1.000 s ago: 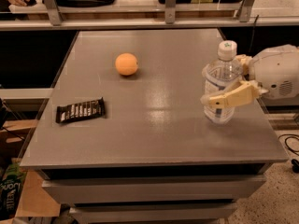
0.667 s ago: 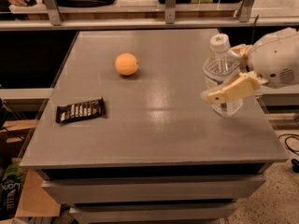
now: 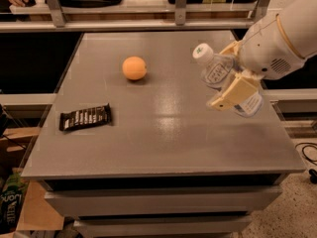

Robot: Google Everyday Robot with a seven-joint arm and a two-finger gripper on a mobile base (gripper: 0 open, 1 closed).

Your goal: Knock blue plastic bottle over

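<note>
The blue plastic bottle (image 3: 214, 67) is at the table's right side, tilted steeply with its white cap pointing up and left and its base low at the right. My gripper (image 3: 221, 77) is closed on it. One cream finger (image 3: 234, 93) lies across the front of the bottle and the other shows behind it near the neck. The white arm comes in from the upper right.
An orange ball (image 3: 134, 68) sits at the table's middle left. A dark snack bar wrapper (image 3: 85, 116) lies near the left edge. The grey table (image 3: 163, 138) ends close to the bottle's right. A rail and shelf run along the back.
The bottle stood upright between the fingers a second ago. It has now tipped over to the left, and the gripper has risen and turned with it.
</note>
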